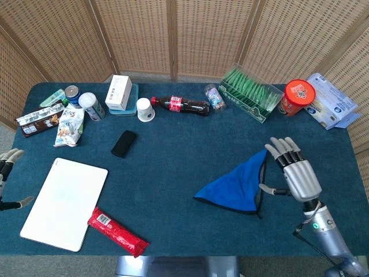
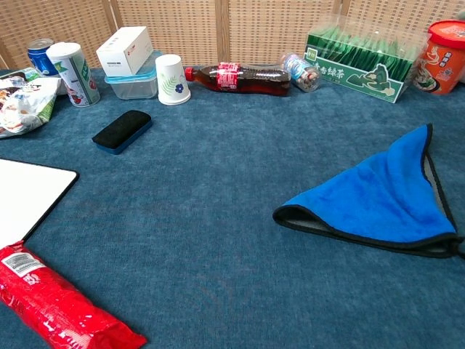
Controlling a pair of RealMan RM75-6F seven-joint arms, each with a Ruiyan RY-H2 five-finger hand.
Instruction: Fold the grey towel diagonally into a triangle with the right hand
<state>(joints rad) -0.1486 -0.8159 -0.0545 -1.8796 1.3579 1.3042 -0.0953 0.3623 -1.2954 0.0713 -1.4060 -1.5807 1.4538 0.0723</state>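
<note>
- Right hand [image 1: 297,173] open and empty, fingers spread, raised just beside the towel's right edge; not touching the cloth as far as the head view shows; absent from the chest view.
- Towel [image 1: 237,186] lying flat on the counter [image 1: 173,167] at front right, already a triangle: blue face up, dark trim along the edges, a sliver of grey lining showing at the open side [image 2: 434,190] in the chest view.
- Step, judged from this: fold made and cloth let go, task apparently at its end. Next move calls for little — clearing the hand away without catching the top layer, or at most pressing the crease if the upper edge lifts.
- Left hand [image 1: 8,176] only partly visible at the far left edge, off the counter, holding nothing; fingers look loosely apart.
- Containers, along the back of the counter:
  - Clear rack [image 1: 252,94] packed with green sachets, seemingly full.
  - Orange lidded tub [image 1: 298,96], contents hidden.
  - Cola bottle [image 1: 183,105] on its side, dark liquid inside, cap on.
  - Small clear jar [image 1: 215,97] on its side, coloured bits inside, too small to identify.
  - Paper cup [image 1: 145,109], inside not visible.
  - White box [image 1: 119,92] resting on a clear lidded container [image 2: 131,83]; contents of both impossible to tell.
  - Two cans [image 1: 83,101] at back left, upright.
</note>
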